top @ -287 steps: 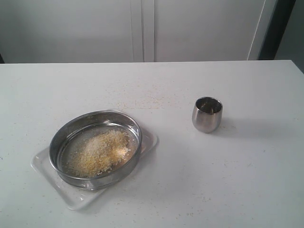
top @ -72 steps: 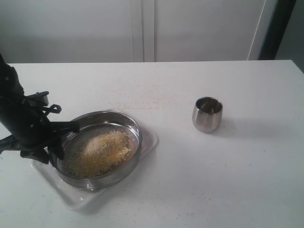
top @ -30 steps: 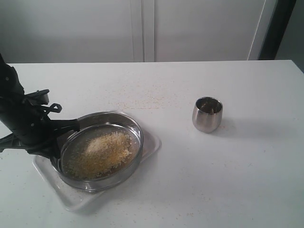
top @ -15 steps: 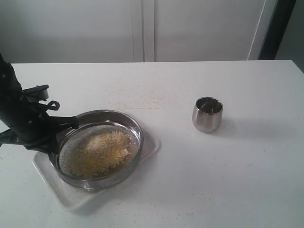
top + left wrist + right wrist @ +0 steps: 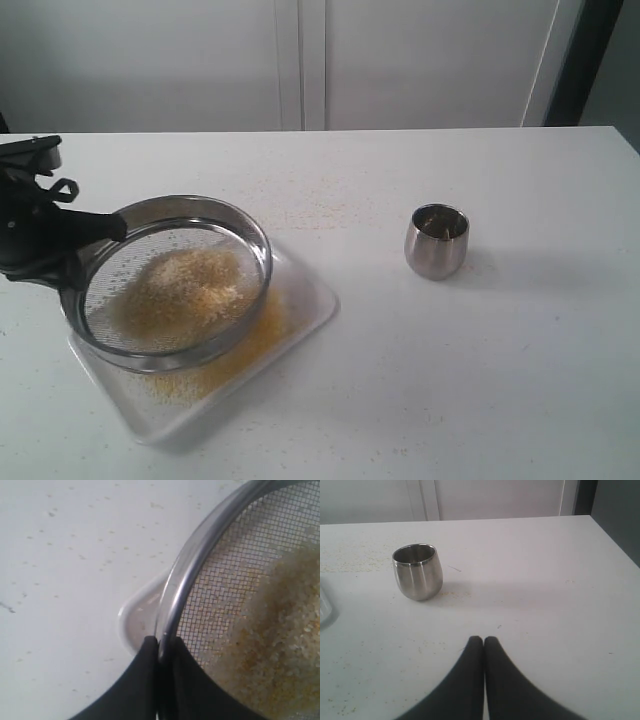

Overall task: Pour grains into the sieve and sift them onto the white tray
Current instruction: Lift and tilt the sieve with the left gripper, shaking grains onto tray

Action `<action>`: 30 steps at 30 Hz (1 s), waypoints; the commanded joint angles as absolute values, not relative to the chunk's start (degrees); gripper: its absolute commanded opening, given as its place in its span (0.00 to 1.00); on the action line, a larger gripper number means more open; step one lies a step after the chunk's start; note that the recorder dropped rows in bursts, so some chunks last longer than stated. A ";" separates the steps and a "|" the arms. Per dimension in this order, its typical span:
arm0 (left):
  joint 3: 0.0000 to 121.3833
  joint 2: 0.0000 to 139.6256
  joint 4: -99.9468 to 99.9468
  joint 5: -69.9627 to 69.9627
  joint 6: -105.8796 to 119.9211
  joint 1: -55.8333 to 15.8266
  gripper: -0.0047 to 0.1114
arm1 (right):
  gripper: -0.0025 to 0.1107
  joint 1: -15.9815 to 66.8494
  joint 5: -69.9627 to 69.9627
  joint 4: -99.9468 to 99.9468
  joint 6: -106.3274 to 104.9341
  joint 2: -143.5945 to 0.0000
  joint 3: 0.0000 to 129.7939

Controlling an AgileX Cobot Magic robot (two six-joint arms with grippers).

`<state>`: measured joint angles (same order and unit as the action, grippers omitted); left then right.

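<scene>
**Sieve held over the white tray on a speckled white surface**

The white surface (image 5: 480,380) fills most of the exterior view, and a loose band of stray granules (image 5: 310,205) is scattered across its far middle. Behind it the room shows pale wall panels (image 5: 300,60) with vertical seams and a dark strip (image 5: 585,60) at the far right.

On the left, the left tool (image 5: 161,647) is clenched on the rim of the sieve (image 5: 190,208), one finger on each side of the wall. It holds the sieve tilted above the white tray (image 5: 305,300). The grains (image 5: 185,280) sit heaped on the mesh, and finer yellow ones lie spread on the tray beneath and beside the sieve.

A steel cup (image 5: 437,241) stands upright, well apart to the right. The right tool (image 5: 483,642) is clenched on nothing, its fingertips pressed together above bare surface near the cup
</scene>
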<state>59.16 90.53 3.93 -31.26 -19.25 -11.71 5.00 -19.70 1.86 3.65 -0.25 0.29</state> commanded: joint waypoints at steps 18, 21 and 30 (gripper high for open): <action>56.70 89.59 10.29 -29.24 -28.13 -5.54 0.04 | 0.02 4.68 -19.20 2.00 3.74 0.00 0.00; 56.70 89.59 15.08 -30.07 -11.73 -11.29 0.04 | 0.02 4.68 -19.20 2.00 3.74 0.00 0.00; 56.70 89.59 11.57 -29.90 -16.04 -13.58 0.04 | 0.02 4.68 -19.20 2.00 3.74 0.00 0.00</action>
